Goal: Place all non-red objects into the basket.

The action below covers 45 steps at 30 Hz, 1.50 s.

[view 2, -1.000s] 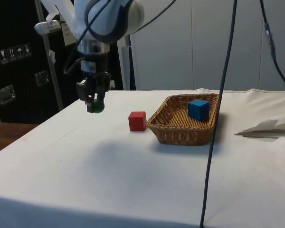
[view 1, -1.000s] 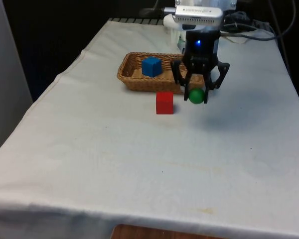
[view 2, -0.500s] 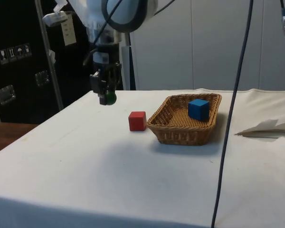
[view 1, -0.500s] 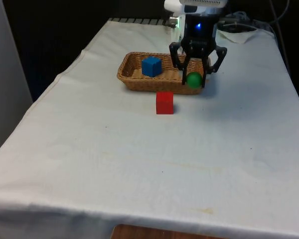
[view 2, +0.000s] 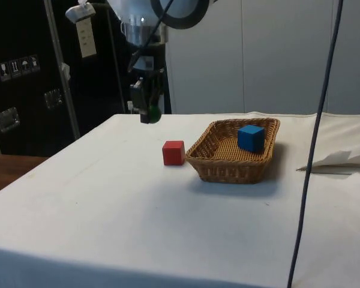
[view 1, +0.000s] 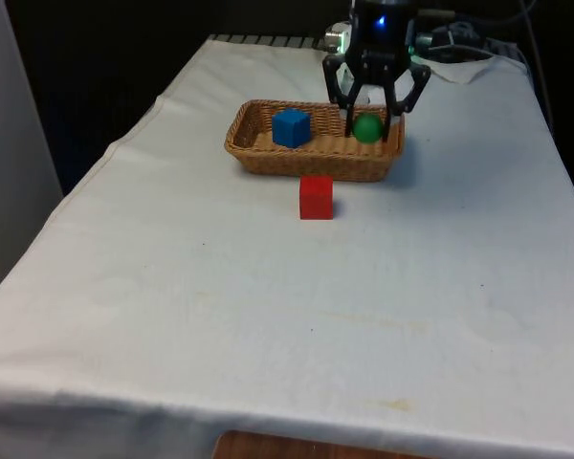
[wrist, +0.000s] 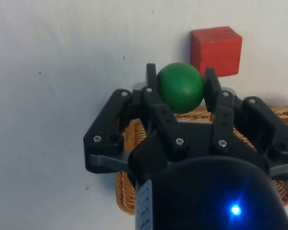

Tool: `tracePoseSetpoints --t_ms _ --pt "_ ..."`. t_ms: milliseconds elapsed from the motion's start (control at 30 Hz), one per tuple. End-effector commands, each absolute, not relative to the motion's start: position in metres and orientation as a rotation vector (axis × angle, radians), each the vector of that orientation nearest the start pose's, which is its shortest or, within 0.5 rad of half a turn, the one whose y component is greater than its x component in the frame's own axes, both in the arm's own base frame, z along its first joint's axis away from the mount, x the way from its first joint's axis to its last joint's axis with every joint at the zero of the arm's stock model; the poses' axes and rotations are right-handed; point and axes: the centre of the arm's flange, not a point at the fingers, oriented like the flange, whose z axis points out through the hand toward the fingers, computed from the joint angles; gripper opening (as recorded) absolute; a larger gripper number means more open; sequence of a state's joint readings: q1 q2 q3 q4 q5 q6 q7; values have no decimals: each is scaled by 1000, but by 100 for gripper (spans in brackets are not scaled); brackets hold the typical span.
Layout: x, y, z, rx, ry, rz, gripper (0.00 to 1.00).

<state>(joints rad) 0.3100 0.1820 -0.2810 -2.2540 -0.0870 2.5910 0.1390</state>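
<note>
Wrist view: gripper (wrist: pixel 180 91) pinching smooth green ball (wrist: pixel 180 87) near woven wicker basket (wrist: pixel 129 191).

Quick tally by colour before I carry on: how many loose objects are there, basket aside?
Red: 1, the red cube on the cloth beside the basket.
Blue: 1, the blue cube in the basket.
Green: 1, the green ball held in the gripper.
Total: 3.

A green ball (view 1: pixel 367 128), a blue cube (view 1: pixel 291 127), a red cube (view 1: pixel 316 198), a tan woven wicker basket (view 1: pixel 268 158), black fingers (wrist: pixel 212 87), and a white-clothed table (view 1: pixel 268 306).
</note>
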Motion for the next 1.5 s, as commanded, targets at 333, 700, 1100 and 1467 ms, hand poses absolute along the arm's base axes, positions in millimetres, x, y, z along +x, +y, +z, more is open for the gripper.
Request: tracePoseSetpoints --t_ms 333,700,1100,1467 --pt "525 14 318 -3248 -26 -275 0" --pt "494 11 319 -3232 -74 -247 0" --pt "461 1 296 -3205 -123 -215 0" --pt "434 -17 278 -3191 -162 -193 0"
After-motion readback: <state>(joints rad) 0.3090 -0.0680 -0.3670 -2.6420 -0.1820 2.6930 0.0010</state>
